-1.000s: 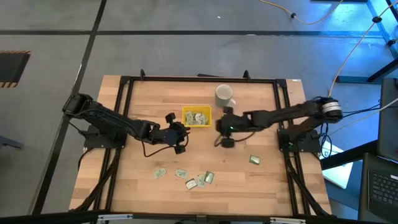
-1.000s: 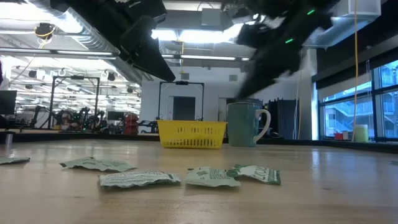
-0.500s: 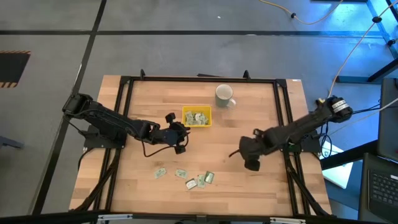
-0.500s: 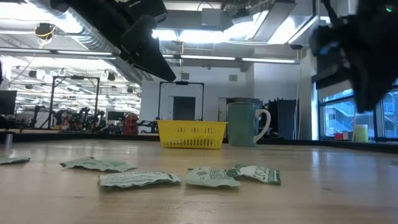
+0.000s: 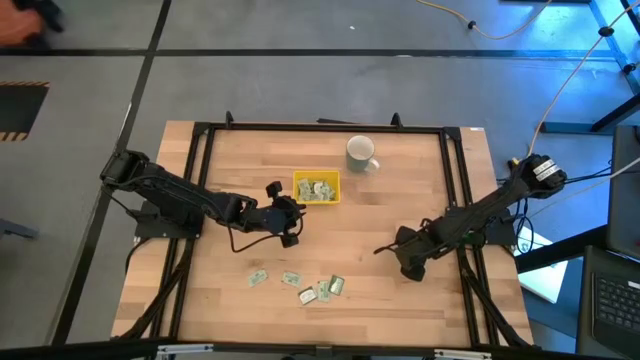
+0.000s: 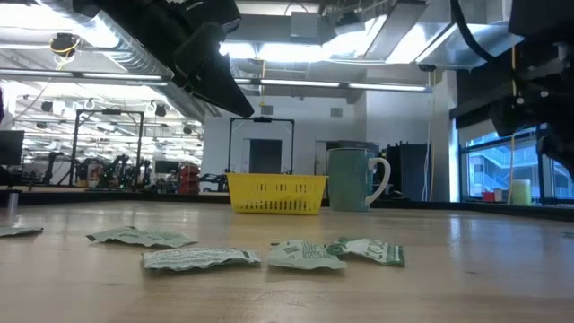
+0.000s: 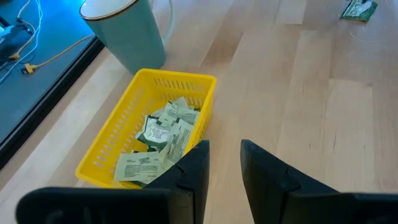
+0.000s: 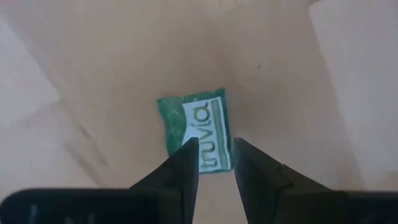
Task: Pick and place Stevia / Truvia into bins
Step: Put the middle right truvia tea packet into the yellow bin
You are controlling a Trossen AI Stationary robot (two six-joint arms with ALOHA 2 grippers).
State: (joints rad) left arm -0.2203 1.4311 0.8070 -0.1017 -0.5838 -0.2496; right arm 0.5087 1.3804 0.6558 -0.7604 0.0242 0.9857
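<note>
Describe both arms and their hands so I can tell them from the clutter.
Both arms are dark, jointed links. The left arm trails a looping black cable; the right arm has a pale cylindrical joint near its base. Each hand, left and right, ends in two dark tapered fingers.

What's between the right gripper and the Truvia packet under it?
Nothing visible. The right gripper hangs open directly over the lone Truvia packet, which lies flat on bare table with no other object near it.

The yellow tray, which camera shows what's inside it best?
The left wrist view: it looks down into the yellow tray, showing sachets piled inside. The high view shows the tray small, the low view only its side wall, the right wrist view nothing of it.
</note>
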